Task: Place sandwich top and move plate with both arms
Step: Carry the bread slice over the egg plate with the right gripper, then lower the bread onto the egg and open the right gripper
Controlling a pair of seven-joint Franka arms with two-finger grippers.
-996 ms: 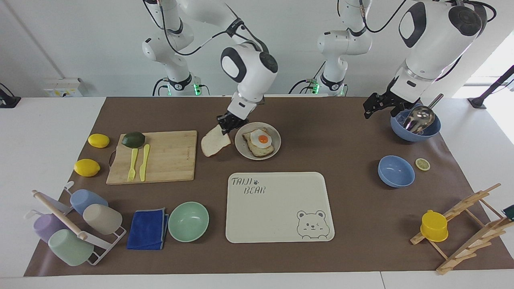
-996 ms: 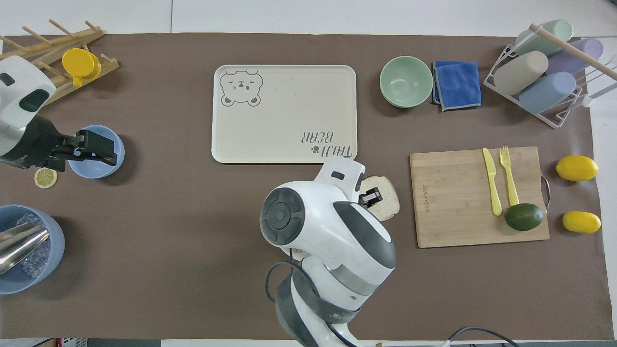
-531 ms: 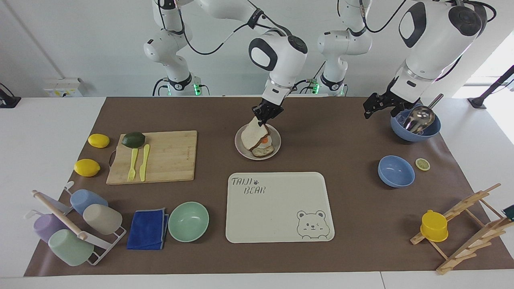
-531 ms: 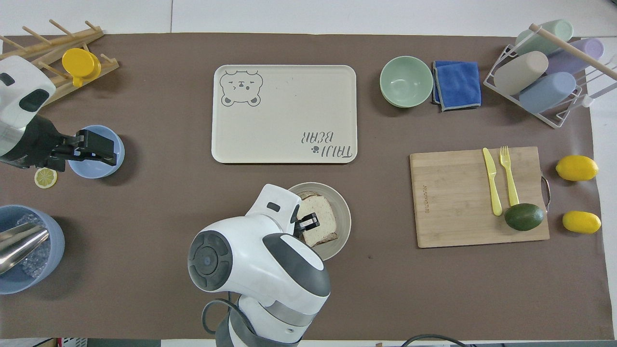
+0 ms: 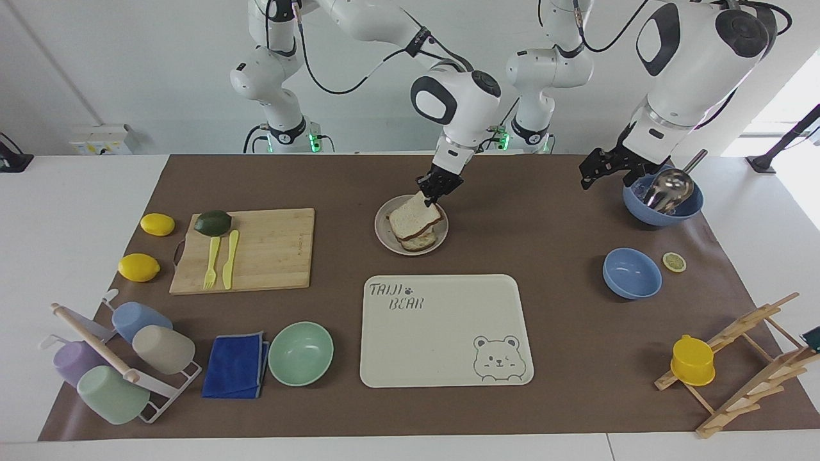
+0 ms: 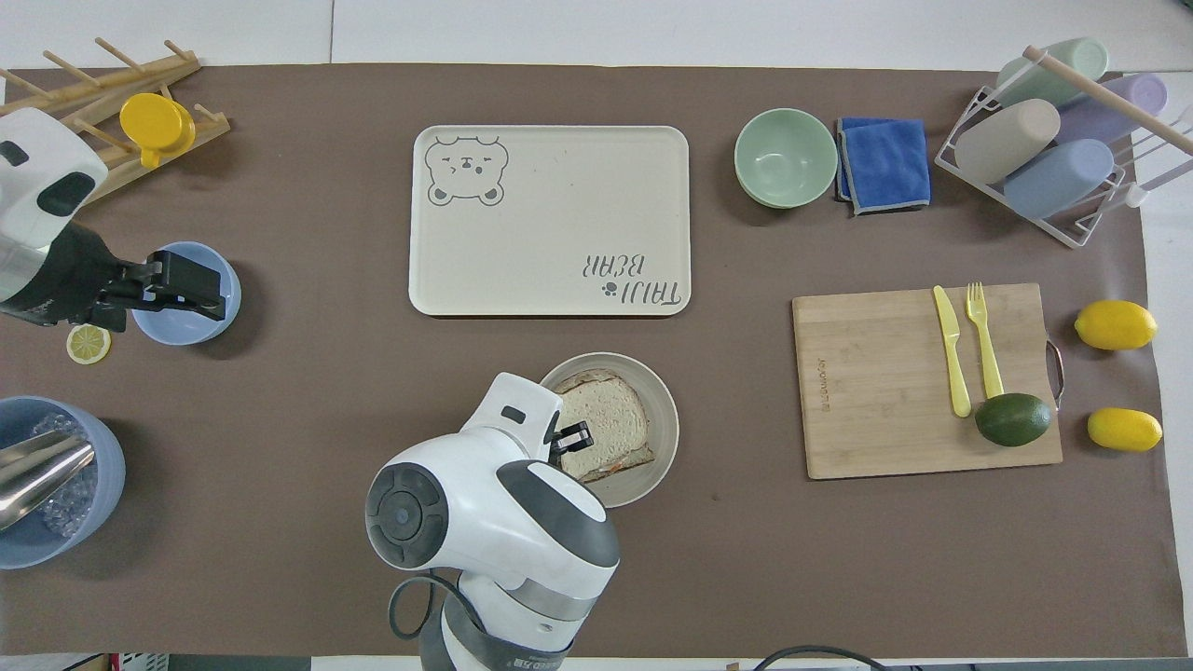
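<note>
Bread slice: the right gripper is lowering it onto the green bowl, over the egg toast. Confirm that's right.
Not right. The bread slice is over the egg toast on the plate, not the green bowl, which stands apart beside the blue cloth. The facing view shows the right gripper at the slice's raised corner. The left gripper waits beside the bowl with the scoop.

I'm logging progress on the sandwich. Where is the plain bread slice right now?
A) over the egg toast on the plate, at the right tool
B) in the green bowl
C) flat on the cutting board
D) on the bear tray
A: the sandwich top lies over the toast on the plate, with the right tool at its raised corner.
</note>
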